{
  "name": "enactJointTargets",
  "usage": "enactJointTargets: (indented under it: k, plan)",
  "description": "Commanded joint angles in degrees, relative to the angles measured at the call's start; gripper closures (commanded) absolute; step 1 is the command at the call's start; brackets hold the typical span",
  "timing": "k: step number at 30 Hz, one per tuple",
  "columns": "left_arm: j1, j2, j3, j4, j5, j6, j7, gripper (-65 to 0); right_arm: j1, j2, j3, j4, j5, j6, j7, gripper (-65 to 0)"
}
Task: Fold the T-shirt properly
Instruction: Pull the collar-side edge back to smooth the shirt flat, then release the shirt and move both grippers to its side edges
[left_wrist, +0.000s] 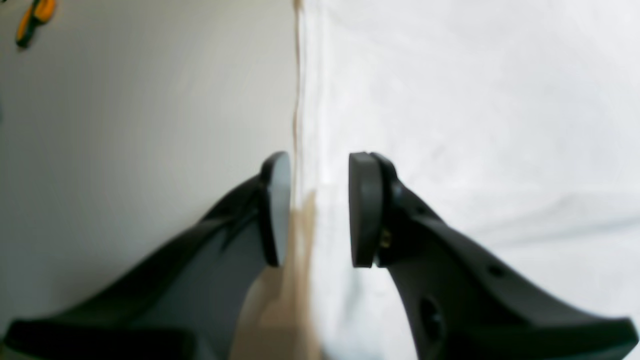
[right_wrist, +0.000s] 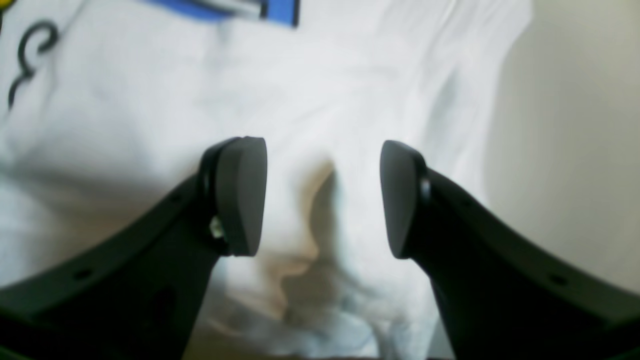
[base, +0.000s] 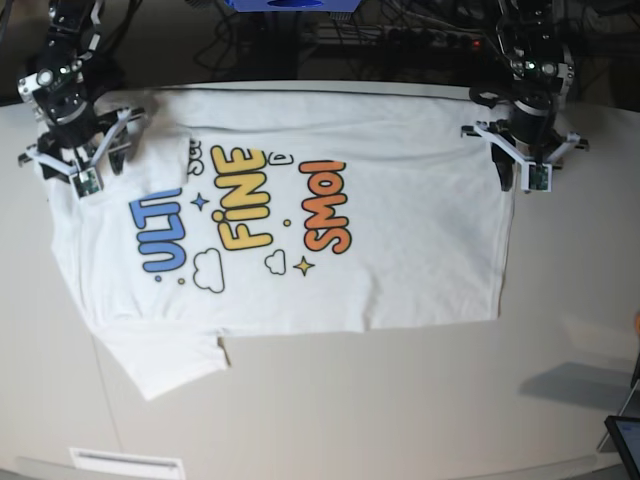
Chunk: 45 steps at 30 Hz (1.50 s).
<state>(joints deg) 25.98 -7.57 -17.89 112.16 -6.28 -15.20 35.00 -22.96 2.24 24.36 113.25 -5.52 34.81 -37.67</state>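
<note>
Black fingers (left_wrist: 365, 210) of the left gripper (left_wrist: 315, 210) are seen parted, straddling the hem of the T-shirt (base: 400, 230) where cloth meets the bare worktop (base: 400, 400), though high above that edge. Nothing is held. The right gripper (right_wrist: 322, 197) is spread wider over rumpled fabric near a sleeve, also empty, though blur makes contact hard to judge. Print-up and mostly flat, the shirt is laid sideways across the worktop, with one sleeve splayed out at a front corner.
</note>
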Motion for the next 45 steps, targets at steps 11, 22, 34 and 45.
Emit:
enactJointTargets:
  k: [11,22,34,45]
  plan:
    - [-19.08,-9.97,-5.19,0.15,0.35,0.65,10.67,-20.3,21.86,9.85,-0.32,-3.41,0.55,5.19,-5.54,-34.7]
    - [-33.41,-13.66,-5.19,-19.28,0.35,-15.52,10.31,-20.3,46.48,14.42,-6.56,-33.21,0.55,5.19,-7.38,-34.8]
    - [-37.10,-17.79,0.88,-32.73,0.88,-23.08,3.90,-20.3,64.24,17.85,-3.92,-66.53,2.13,5.19,-1.23,-35.0]
    - [-39.91,-17.97,0.79,-35.72,0.88,-23.08,3.72,-20.3,74.96,25.06,-2.16,-91.85,14.18,5.19,2.90,-35.1]
